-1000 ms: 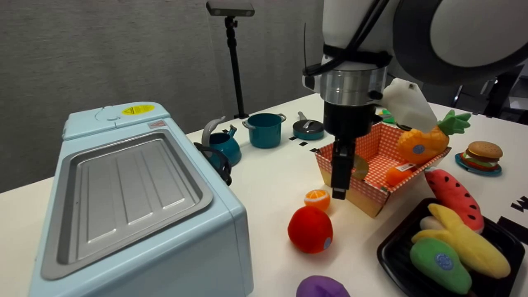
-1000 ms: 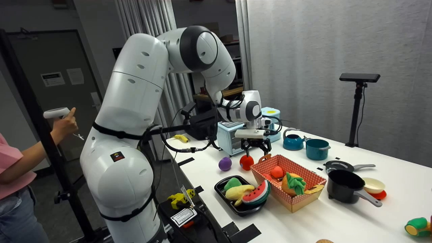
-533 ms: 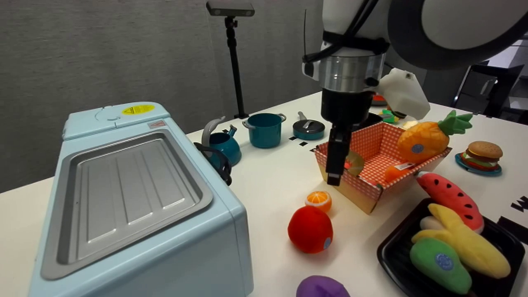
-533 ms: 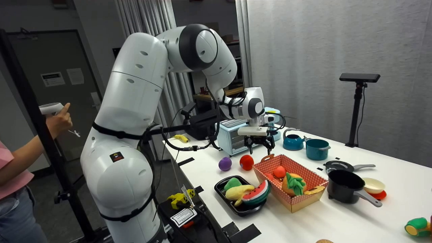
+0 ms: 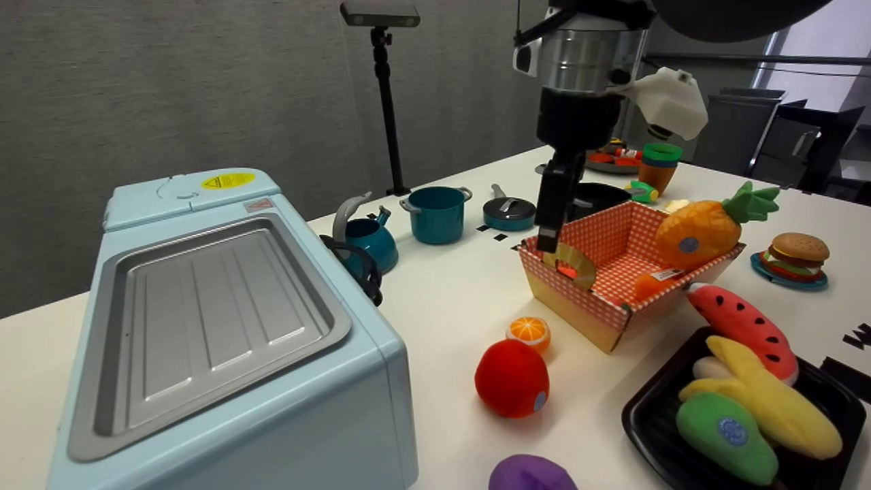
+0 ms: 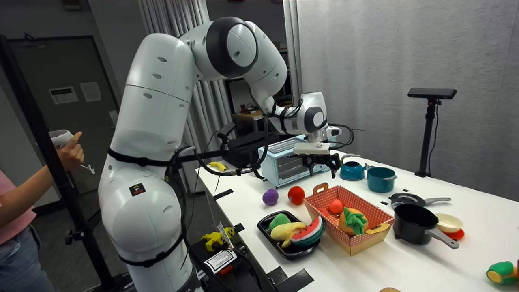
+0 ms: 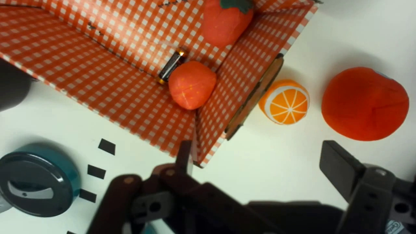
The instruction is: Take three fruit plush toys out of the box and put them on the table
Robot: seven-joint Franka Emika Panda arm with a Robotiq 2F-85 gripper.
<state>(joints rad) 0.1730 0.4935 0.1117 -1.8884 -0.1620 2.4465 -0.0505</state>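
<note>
My gripper is open and empty, above the table at a corner of the red-checked box; it also shows in both exterior views. In the box lie a round red-orange plush, a strawberry plush and a pineapple plush. A tagged orange plush shows inside too. On the table, outside the handle end, are an orange half and a round red plush. A purple plush lies farther off.
A black tray holds watermelon, banana and green plush toys beside the box. A light-blue toy oven stands near the gripper. A teal kettle, teal pot and black pan stand around. A battery lies in the box.
My gripper has risen and moved away from the orange half, toward the box's far corner. The orange half has turned and shifted slightly. The box and the watermelon have shifted slightly.
</note>
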